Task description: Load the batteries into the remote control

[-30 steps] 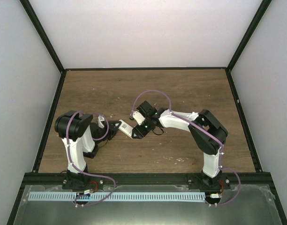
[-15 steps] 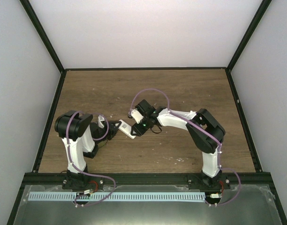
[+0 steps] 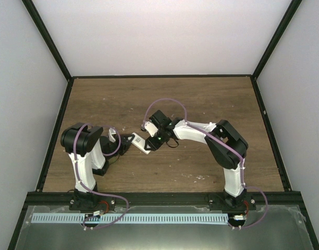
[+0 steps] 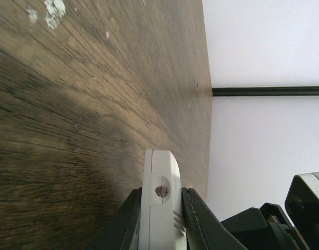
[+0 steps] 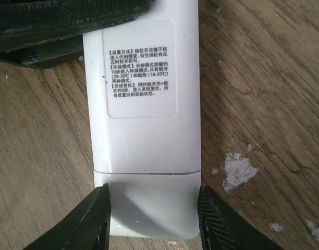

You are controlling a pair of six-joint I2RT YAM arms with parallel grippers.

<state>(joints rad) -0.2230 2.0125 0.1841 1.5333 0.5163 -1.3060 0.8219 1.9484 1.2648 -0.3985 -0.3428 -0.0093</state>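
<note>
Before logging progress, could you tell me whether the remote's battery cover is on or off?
On: in the right wrist view the cover sits flush on the remote control, only a thin seam showing.

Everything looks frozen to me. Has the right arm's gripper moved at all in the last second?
Yes. Seen from above, the right gripper has crept left, away from the black rail on the right, towards the left gripper.
</note>
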